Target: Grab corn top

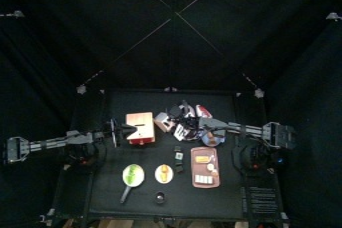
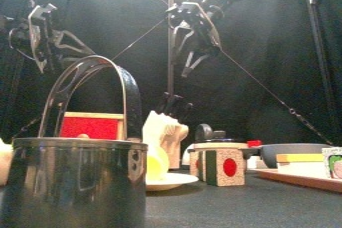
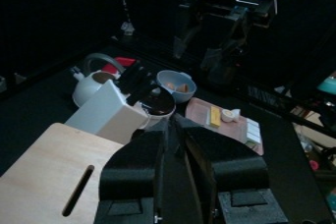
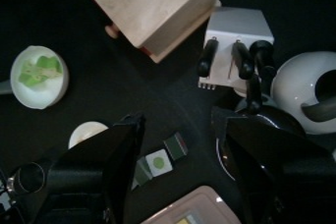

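Note:
The corn (image 1: 163, 173) is a small yellow-orange cob on a little white plate near the table's front middle. In the front view it shows as a yellowish piece (image 2: 158, 163) on that plate (image 2: 170, 181). My right gripper (image 1: 182, 128) hangs open over the table's middle, behind the corn, its jaws wide apart (image 4: 184, 141) above a small green-marked card (image 4: 157, 160). The left gripper (image 1: 118, 136) is at the left by the wooden box (image 1: 138, 127), open with nothing between its jaws (image 3: 179, 159).
A green piece in a white pan (image 1: 132, 176) lies left of the corn. A cutting board (image 1: 203, 167) lies to its right. A white toaster-like block (image 4: 237, 33), a white kettle (image 4: 308, 79) and a metal pot (image 2: 78, 177) stand around.

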You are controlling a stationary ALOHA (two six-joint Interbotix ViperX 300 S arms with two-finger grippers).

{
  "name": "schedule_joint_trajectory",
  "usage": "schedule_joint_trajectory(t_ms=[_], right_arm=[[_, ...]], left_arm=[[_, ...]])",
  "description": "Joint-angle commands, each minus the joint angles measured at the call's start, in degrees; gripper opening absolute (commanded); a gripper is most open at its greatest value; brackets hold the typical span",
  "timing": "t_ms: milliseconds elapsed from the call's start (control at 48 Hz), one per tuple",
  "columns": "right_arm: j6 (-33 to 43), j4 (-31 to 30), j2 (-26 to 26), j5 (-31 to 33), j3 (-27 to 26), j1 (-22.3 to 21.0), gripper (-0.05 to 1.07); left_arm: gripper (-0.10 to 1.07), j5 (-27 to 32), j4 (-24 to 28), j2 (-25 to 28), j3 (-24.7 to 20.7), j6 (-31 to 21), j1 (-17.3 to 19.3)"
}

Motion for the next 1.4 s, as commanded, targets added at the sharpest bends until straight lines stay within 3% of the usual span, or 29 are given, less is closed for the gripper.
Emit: schedule_joint_trajectory(t_ms=[0,167,292,396,500,583,708,854,958,1062,1229,1375], right_arm=[[-0.4,-0.4,-6.5,-10.5,6.6,1.8,0.90],[0.0,-1.9,-13.0,-30.4,19.1,3.4,0.90],[-0.8,-3.3,-16.1,-45.3,27.9,3.8,0.90],[-0.7,-7.5,-17.5,-51.9,32.6,4.1,0.90],[-0.1,-11.6,-19.6,-52.6,35.5,5.4,0.90],[0.3,-12.7,-21.5,-52.8,37.7,6.3,0.90],[0.2,-13.5,-25.3,-52.3,40.3,8.9,0.90],[0.4,-14.9,-31.6,-50.4,42.6,12.7,0.90],[0.4,-15.0,-35.9,-50.1,45.3,13.7,0.90],[0.4,-14.9,-38.4,-50.0,47.8,14.5,0.90],[0.4,-14.1,-40.3,-48.9,49.7,14.5,0.90],[0.4,-13.9,-40.6,-46.5,49.8,14.5,0.90]], left_arm=[[0.60,-1.7,0.9,0.0,-0.5,0.1,-0.6],[0.60,-2.9,3.2,0.4,-0.6,-0.4,-3.6],[0.60,-2.5,3.2,1.3,-3.0,-0.3,-11.2],[0.62,-1.8,5.6,3.1,-6.0,0.5,-19.7],[0.67,-1.7,9.1,5.0,-9.9,1.4,-25.7],[0.74,-1.3,9.1,6.8,-13.2,1.0,-27.2],[0.82,0.1,0.2,9.8,-17.1,0.6,-27.5],[0.84,3.9,-7.6,14.4,-21.9,1.3,-27.9],[0.84,14.8,-12.6,17.3,-28.2,1.2,-28.3],[0.84,30.1,-14.9,20.1,-36.3,1.1,-27.9],[0.84,51.7,-12.1,27.2,-49.5,0.1,-27.6],[0.84,65.1,-6.2,35.7,-58.3,-6.8,-27.8]])
